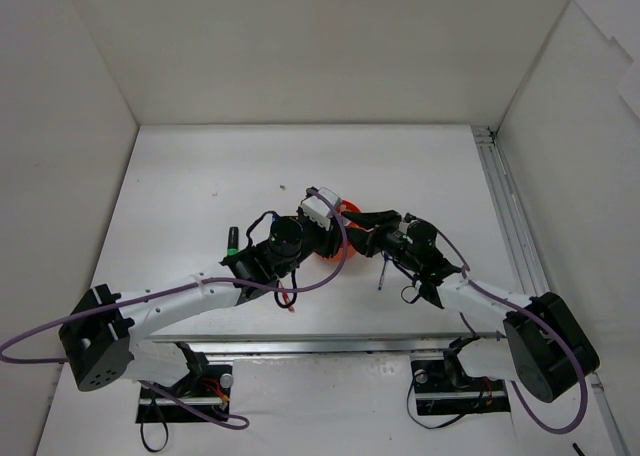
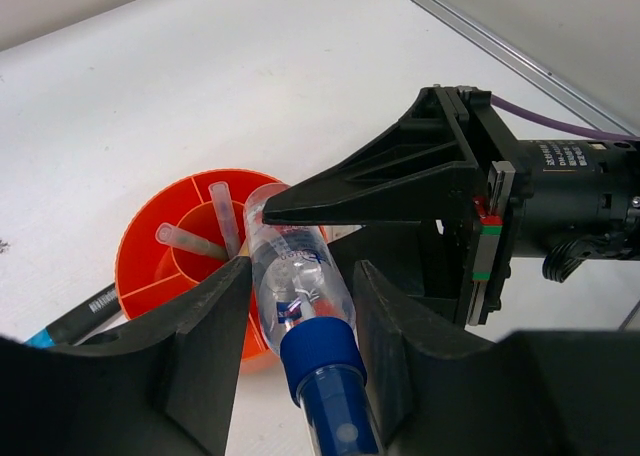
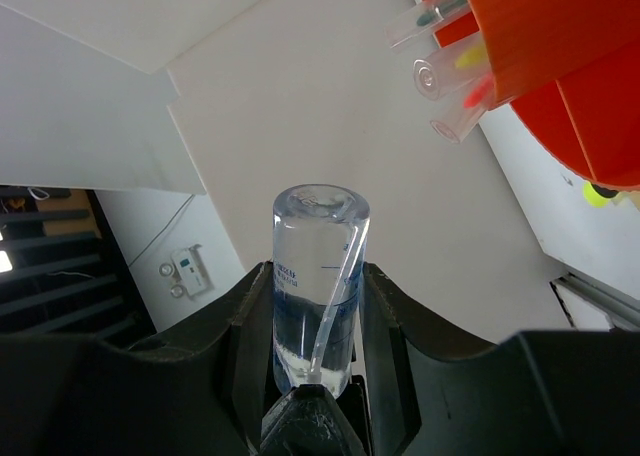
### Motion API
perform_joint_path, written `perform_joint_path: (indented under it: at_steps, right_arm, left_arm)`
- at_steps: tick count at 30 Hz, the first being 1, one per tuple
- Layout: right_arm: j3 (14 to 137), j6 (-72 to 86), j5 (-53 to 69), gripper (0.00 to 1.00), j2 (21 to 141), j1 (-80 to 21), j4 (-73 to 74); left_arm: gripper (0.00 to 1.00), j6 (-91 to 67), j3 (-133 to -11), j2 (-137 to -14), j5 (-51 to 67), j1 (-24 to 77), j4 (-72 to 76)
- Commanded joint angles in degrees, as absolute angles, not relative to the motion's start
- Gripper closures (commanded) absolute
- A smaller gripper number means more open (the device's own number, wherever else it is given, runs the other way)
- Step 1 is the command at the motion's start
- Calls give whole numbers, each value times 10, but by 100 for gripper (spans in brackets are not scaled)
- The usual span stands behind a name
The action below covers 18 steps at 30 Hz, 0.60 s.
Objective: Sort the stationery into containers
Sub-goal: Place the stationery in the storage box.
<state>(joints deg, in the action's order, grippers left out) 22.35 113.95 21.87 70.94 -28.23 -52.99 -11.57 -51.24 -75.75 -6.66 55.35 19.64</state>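
Left gripper (image 2: 302, 274) has its two black fingers hugging either side of a clear plastic marker with a blue cap (image 2: 305, 311), just above the cap; whether they press on it firmly I cannot tell. Right gripper (image 3: 317, 276), reaching in from 3 o'clock in the left wrist view, is clamped on the same marker's clear barrel, with one finger lying over its far end. That far end points toward 11 o'clock at the round, low orange plastic tub (image 2: 140, 266), which sits on the white table (image 2: 200, 76) with clear-barrelled pens (image 2: 222, 216) leaning inside it. A black highlighter with a blue cap (image 2: 78, 319) lies on the table at the tub's 8 o'clock, touching or just beside its wall
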Motion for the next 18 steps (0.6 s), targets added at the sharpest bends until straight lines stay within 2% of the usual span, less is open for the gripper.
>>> perform_joint_path:
  at_steps: [1, 2, 4, 5, 8, 12, 13, 15, 18]
  right_arm:
    - [259, 1136, 221, 100, 700, -288, -592]
    - [262, 1135, 224, 100, 700, -287, -592]
    - [265, 1131, 226, 100, 702, -292, -591]
    - [265, 1129, 228, 100, 703, -292, -591]
    - [263, 1128, 228, 100, 703, -293, -591]
    - [260, 1115, 224, 92, 705, -294, -591]
    - [261, 1111, 226, 85, 704, -294, -591]
    - [264, 1096, 226, 77, 706, -293, -590]
    - [269, 1077, 233, 57, 708, -289, -590]
  left_arm:
    - [61, -125, -528, -753, -33, 557, 240]
    - [64, -127, -527, -757, -33, 557, 241]
    - [76, -131, -528, -758, -32, 557, 240]
    - [100, -133, -528, -756, -37, 557, 239]
    - [100, -134, -525, -743, -38, 557, 240]
    - [100, -137, -521, -720, -42, 557, 230]
    - [100, -140, -519, -709, -47, 552, 229]
    - [100, -145, -516, -699, -50, 552, 220]
    - [100, -163, -516, -674, -56, 541, 198]
